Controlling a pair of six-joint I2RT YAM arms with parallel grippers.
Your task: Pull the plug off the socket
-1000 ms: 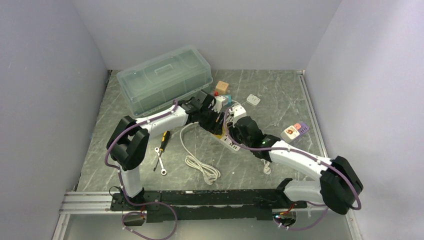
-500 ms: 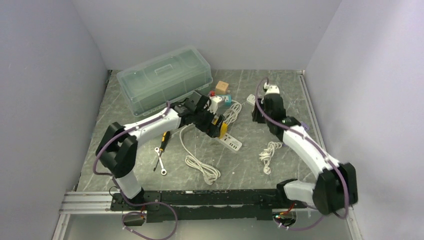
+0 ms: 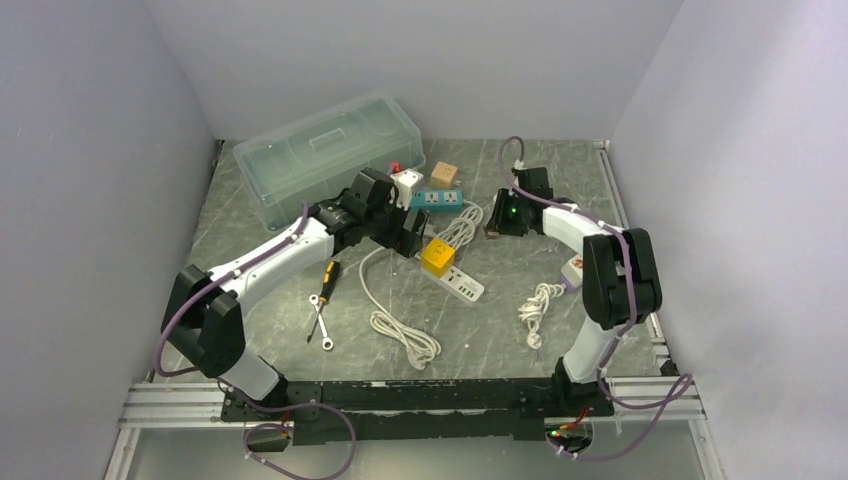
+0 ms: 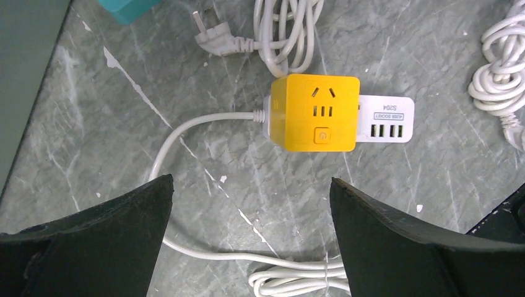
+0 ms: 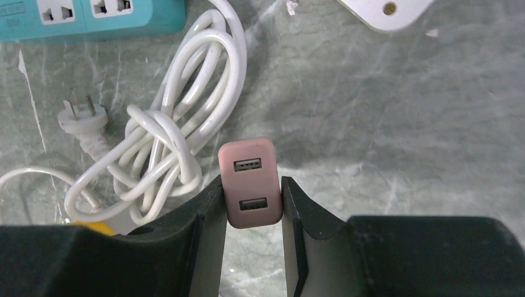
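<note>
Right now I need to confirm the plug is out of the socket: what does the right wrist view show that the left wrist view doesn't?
Only the right wrist view: the pink USB plug clamped in the right hand, clear of any socket.
Only the left wrist view: the top of the yellow cube socket, its outlets empty, the white USB strip against it, and the open left hand above.
Both: the coiled white cable with its pronged plug, lying on the grey table.
</note>
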